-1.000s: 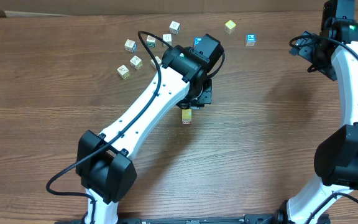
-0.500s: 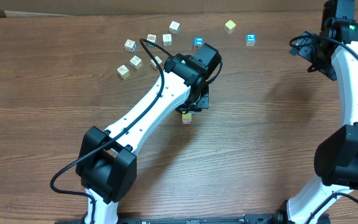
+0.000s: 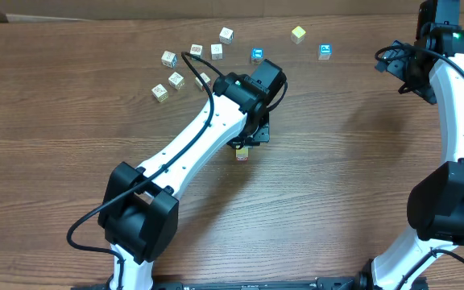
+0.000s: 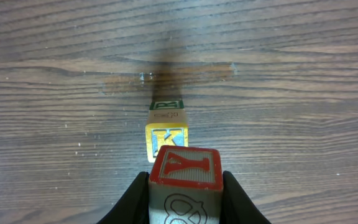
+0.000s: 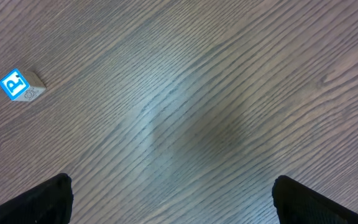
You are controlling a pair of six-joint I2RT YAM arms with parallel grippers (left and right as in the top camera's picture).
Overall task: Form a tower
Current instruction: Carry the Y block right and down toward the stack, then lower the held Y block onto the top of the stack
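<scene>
Wooden red-Y cube (image 4: 184,169) clenched in the left jaws, hovered short of the tower (image 4: 166,130), twelve o'clock in the wrist view, mid-table (image 3: 337,177); right jaws spread empty at two o'clock; likely needed centring over the yellow K, then lowering.

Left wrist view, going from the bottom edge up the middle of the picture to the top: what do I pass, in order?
Red-Y cube clamped in the left pincer → yellow-bordered K cube → green-bordered cube → bare wooden table.
</scene>
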